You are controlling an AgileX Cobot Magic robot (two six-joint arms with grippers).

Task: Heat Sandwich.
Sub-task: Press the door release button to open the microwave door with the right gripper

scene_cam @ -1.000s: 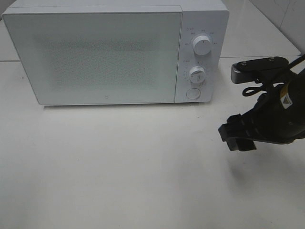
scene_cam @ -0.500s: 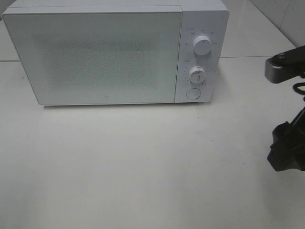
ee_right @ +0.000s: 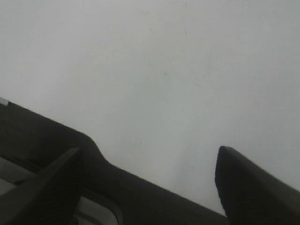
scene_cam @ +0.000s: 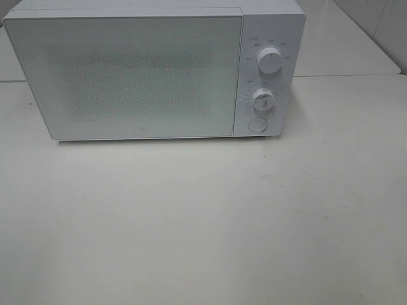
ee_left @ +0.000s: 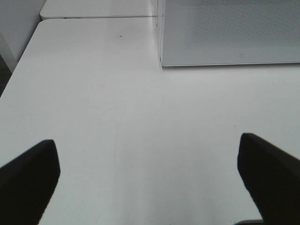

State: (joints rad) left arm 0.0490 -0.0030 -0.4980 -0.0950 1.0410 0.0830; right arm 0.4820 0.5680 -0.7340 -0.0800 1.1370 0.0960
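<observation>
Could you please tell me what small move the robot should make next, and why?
Probably nothing beyond parking: I would rest both arms clear of the microwave. Its door is shut, no sandwich shows on the table, and the left gripper and right gripper are open and empty. The sandwich is therefore likely inside, though the frosted door hides it.

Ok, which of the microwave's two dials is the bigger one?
The upper dial; the lower dial, sitting just above the round button, is visibly smaller.
</observation>
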